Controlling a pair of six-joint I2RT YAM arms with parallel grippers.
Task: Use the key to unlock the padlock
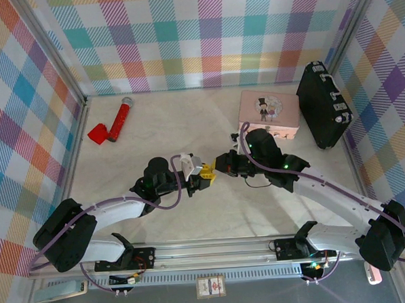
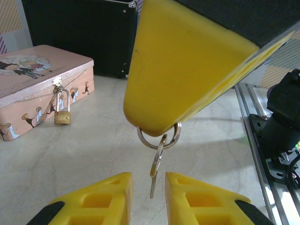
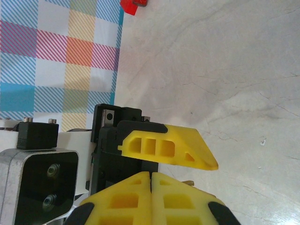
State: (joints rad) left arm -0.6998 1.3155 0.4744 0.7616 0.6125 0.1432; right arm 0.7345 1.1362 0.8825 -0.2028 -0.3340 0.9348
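**Item:** thin grey metal key on a silver split ring.
**Attitude:** long axis upright, blade down.
**Held by:** right gripper, fingers pressed together on the ring.
**Left gripper****:** narrowly parted either side of the blade, not visibly pinching.
**Target:** small brass padlock, left-centre of frame, hanging on the front of the pink picture-lidded tin, well apart from the key.
**Views:** the left wrist view resolves key and padlock. The top view places the tin upper right, nearer the right arm.
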